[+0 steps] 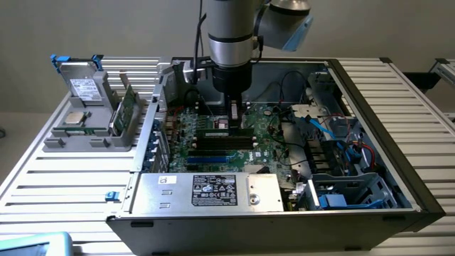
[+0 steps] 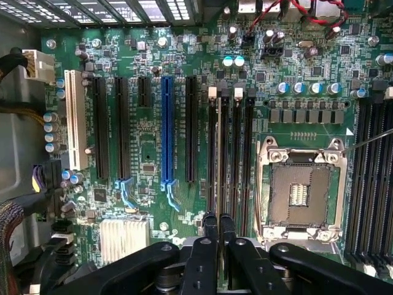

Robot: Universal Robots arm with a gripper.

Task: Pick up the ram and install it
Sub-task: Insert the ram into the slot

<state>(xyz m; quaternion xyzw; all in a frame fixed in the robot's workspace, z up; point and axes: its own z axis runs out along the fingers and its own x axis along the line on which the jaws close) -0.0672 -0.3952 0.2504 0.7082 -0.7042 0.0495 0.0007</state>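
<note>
Gripper [image 1: 234, 118] [image 2: 218, 218], fingers clenched together, is hanging inside the open computer case [image 1: 249, 232], its tips hovering over the bank of four memory slots [image 2: 230, 153] on the motherboard [image 2: 147, 141]. The empty processor socket [image 2: 301, 187] is lying just beside the slots. The ram [image 1: 128, 111], a green stick, is held on edge between the gripper's fingertips, over the memory slots inside the case.

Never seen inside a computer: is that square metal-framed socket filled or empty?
Empty: the socket shows its bare dark bed and centre contacts inside the frame, no chip seated.
</note>
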